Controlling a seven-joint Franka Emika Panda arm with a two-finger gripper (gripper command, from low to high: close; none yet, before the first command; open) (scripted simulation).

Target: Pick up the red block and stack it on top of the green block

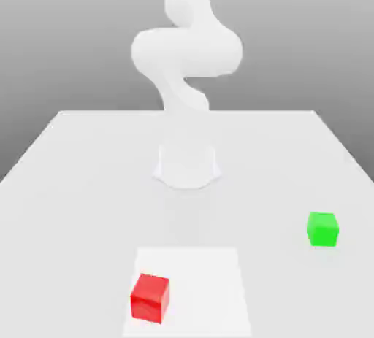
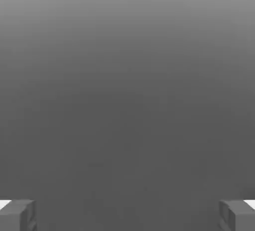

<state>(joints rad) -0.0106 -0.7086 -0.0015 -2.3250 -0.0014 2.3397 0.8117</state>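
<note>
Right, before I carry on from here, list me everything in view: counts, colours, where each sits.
Red block: one, bright red, on the white panel, toward the exterior view's left
Green block: one, bright green, on the table off the panel, toward the exterior view's right
Panel: one, white, near the front of the table
Table: one, pale grey-white, under the blocks and panel
Backdrop: one, grey, shaded, behind the table
Arm: one, white, rising from the table, middle of the exterior view
Gripper: one, two grey fingers, open wide, nothing between them, in the hand view
</note>
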